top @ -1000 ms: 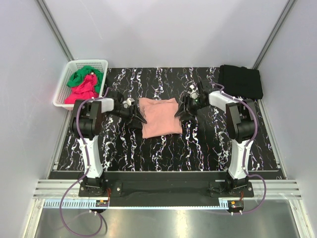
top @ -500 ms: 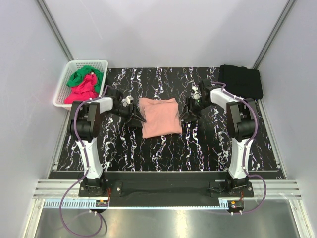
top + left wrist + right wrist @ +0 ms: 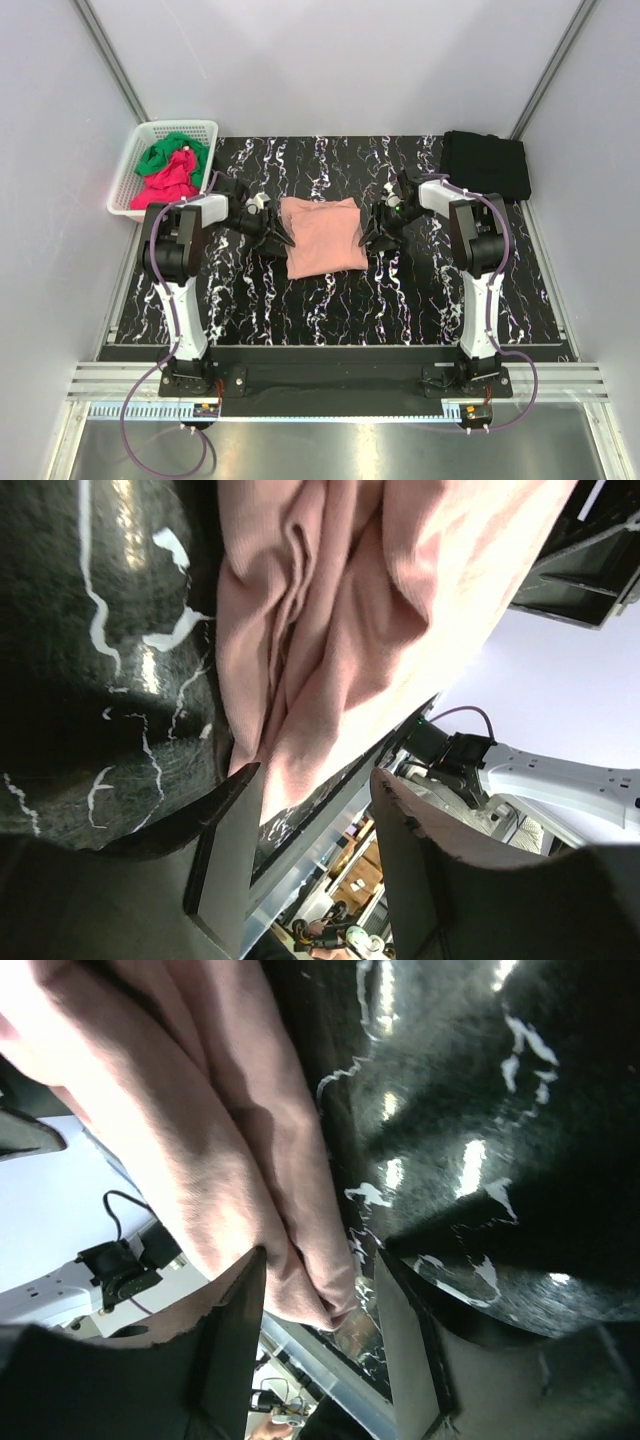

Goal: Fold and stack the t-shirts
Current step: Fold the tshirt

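Right claw point(image 3: 367, 237) shifted, open at t-shirt point(image 3: 322, 236) edge.

L arm point(image 3: 185, 300): base at 7 o'clock, lower link upright, elbow bent, forearm running twd 3 o'clock.
L gripper point(image 3: 283, 238): low, tips aimed approx 4 o'clock, jaws apart.
R arm point(image 3: 482, 300): base at 5 o'clock, mirrored pose, forearm twd 9 o'clock.
R gripper point(image 3: 366, 238): low, tips aimed approx 8 o'clock, jaws apart.
Grippers face each other, well apart.
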Available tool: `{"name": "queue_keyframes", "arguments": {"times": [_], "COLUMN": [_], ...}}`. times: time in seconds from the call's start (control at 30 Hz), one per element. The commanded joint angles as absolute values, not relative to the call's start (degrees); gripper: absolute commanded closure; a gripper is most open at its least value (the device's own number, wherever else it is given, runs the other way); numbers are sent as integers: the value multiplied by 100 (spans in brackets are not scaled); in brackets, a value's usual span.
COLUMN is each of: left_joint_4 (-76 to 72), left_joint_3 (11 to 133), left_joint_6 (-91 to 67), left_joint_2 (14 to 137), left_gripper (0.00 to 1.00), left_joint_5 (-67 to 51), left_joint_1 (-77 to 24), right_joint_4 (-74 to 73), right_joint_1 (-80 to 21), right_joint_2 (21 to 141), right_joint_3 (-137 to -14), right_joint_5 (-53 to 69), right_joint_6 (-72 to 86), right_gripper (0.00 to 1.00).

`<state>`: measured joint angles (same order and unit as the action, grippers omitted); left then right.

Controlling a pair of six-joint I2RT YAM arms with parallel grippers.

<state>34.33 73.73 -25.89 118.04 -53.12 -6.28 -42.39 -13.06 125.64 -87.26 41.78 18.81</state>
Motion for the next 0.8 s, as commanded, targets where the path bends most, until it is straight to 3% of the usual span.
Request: {"name": "queue_keyframes", "arguments": {"times": [0.0, 0.77], "left_joint_4": [3472, 4043], "left_joint_3": [7593, 7866], "left_joint_6": [-2540, -2329], "left_joint_2": [11909, 12331], "left_gripper": [48, 47], "left_joint_5": [-5247, -4526], "left_joint_1": [-606, -641], "right_joint_4": [-4271, -4236], "right_joint_1": [-1318, -1318], "right_joint_2": [12700, 12815], "right_joint_3": [-8991, -9070], "right_joint_5": [4456, 4518], "right_joint_6": [1793, 1863], "right_gripper": [45, 45]}}
